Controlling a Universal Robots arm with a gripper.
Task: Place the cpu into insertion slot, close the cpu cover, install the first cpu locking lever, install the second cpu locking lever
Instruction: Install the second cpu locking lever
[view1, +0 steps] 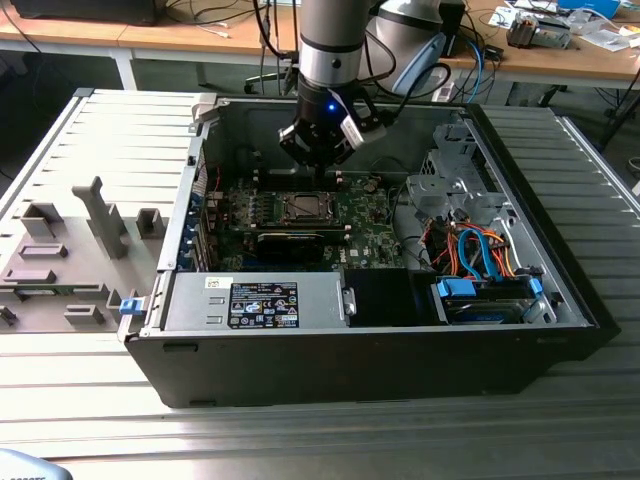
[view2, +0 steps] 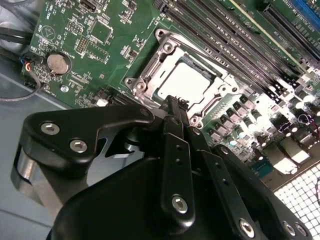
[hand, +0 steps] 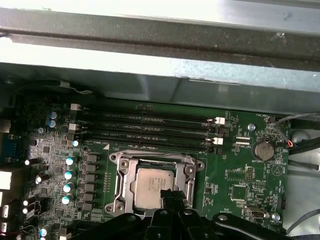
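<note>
The cpu (hand: 152, 187) (view2: 186, 82), a silver-grey square, lies flat in the insertion slot (hand: 192, 169) on the green motherboard (view1: 370, 225). The cpu cover (hand: 125, 177) (view2: 150, 75), a silver frame, lies flat around the chip. A thin metal lever (view2: 200, 50) runs along one side of the socket. My gripper (view1: 318, 165) (view2: 173, 100) (hand: 171, 196) hangs above the socket. Its black fingers (view2: 176, 150) are shut together with nothing between them. In the exterior view the socket (view1: 303, 208) sits directly below the gripper.
The open computer case (view1: 380, 350) surrounds the board with tall metal walls. Long black memory slots (hand: 150, 127) run beside the socket. Capacitors (hand: 70, 175), a coin battery (hand: 261, 149), a power supply (view1: 260, 303) and orange and blue cables (view1: 480, 255) lie nearby. Grey fixtures (view1: 100, 215) stand at the exterior view's left.
</note>
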